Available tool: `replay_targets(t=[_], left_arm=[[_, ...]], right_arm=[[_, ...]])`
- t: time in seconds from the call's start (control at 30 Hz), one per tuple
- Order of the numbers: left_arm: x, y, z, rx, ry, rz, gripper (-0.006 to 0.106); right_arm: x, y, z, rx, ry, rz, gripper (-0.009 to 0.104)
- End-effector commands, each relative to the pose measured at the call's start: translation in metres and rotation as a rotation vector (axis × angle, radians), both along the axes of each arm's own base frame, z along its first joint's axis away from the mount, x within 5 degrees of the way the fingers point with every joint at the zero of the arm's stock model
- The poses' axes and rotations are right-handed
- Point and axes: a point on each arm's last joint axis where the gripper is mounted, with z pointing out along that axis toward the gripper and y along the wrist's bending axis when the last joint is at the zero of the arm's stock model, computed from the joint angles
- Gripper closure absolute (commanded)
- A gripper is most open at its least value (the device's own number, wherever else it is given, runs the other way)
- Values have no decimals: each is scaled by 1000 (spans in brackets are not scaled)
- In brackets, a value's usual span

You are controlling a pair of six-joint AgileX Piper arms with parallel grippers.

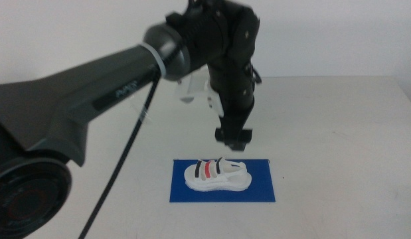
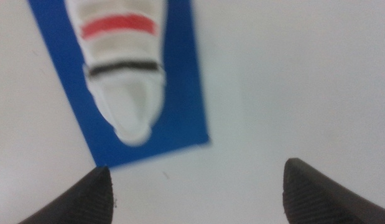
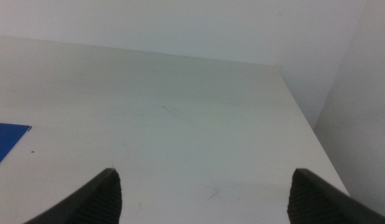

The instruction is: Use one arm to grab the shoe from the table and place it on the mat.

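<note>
The white shoe point(image 1: 216, 175) with black and red straps lies on the dark-blue mat point(image 1: 261, 189) near the table's front centre. The left wrist view shows one end of the shoe point(image 2: 127, 93) on the mat point(image 2: 180, 93). The black left arm reaches in from the left, and its gripper point(image 1: 233, 140) hangs just above and behind the shoe, open and holding nothing, with its jaws point(image 2: 198, 190) spread wide over bare table. My right gripper point(image 3: 204, 193) is open too, out of the middle view, over the table's right part.
The white table point(image 1: 338, 133) stretches around the mat. A white bracket-like object point(image 1: 192, 89) is fixed to the left arm. A black cable point(image 1: 125, 159) hangs from the arm. The table's far right edge point(image 3: 304, 106) meets a wall.
</note>
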Motion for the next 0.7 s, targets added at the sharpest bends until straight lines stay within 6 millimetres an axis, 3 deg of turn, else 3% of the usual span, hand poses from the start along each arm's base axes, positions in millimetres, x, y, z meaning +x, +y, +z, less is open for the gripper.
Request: replay_targets(t=[0.0,0.27,0.53,0.67], left_arm=[[-15,12,52,-37,-46,10,7],[-18,27,84,99,-257,-319,7],[-10,48,102,691,-493,-1206,7],[-11,50,104,844,-512,-1558,7]], right_arm=[[1,0,5,-21,-64,0,17],[1,0,5,-21,-64,0,17],[1,0,5,-21,-64,0,17],[1,0,5,-21,-64,0,17]])
